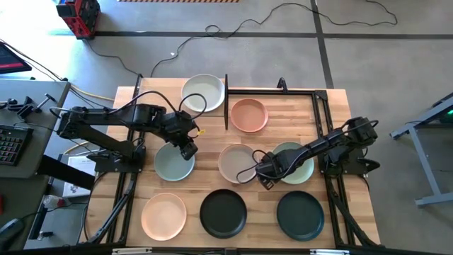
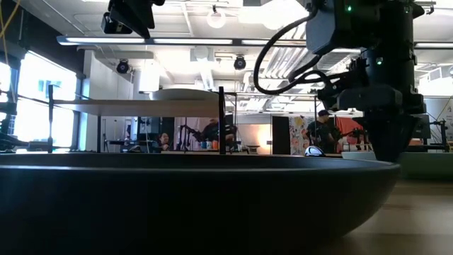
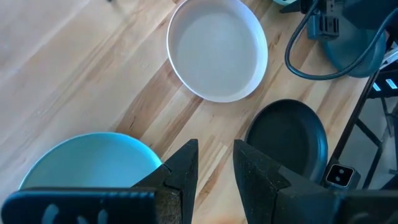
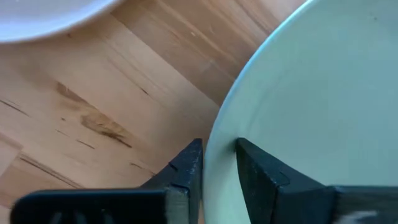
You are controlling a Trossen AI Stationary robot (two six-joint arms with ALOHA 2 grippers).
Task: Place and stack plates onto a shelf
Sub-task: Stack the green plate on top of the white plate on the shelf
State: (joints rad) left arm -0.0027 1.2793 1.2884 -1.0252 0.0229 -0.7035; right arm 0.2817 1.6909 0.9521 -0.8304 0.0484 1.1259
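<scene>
Pale green plate [image 1: 296, 164]: it lies flat on the tabletop [image 1: 333, 142] at about 3 o'clock from the table's middle, hollow side up; being round, no long axis can be named, and its rim at 9 o'clock is the part turned to the right gripper.
Right gripper [image 1: 267, 172]: in the right wrist view the two fingers are set one on each side of this plate's rim [image 4: 214, 149], with a narrow gap; whether the pads already press the rim cannot be told.
Step in hand: it is judged that the rim of the pale green plate is being pinched for a lift to the shelf.
How to do it well: the fingers should be seated fully over the lip before closing, the plate kept level when raised, and the beige plate [image 1: 233, 161], lying just beside at 9 o'clock, should not be dragged along.
Shelf [image 1: 212, 91]: it is seen at 12 o'clock on the table, with a cream plate [image 1: 202, 93] on it; the salmon plate [image 1: 249, 115] lies just beside it at 3 o'clock.
Left gripper [image 1: 188, 147]: it hangs over the 1 o'clock edge of the blue-grey plate [image 1: 172, 163], jaws narrowly parted and holding nothing in the left wrist view.
Others: the peach plate [image 1: 163, 215], a black plate [image 1: 224, 212] and a dark teal-grey plate [image 1: 300, 214] lie in a row at 6 o'clock, well apart from the shelf.
</scene>
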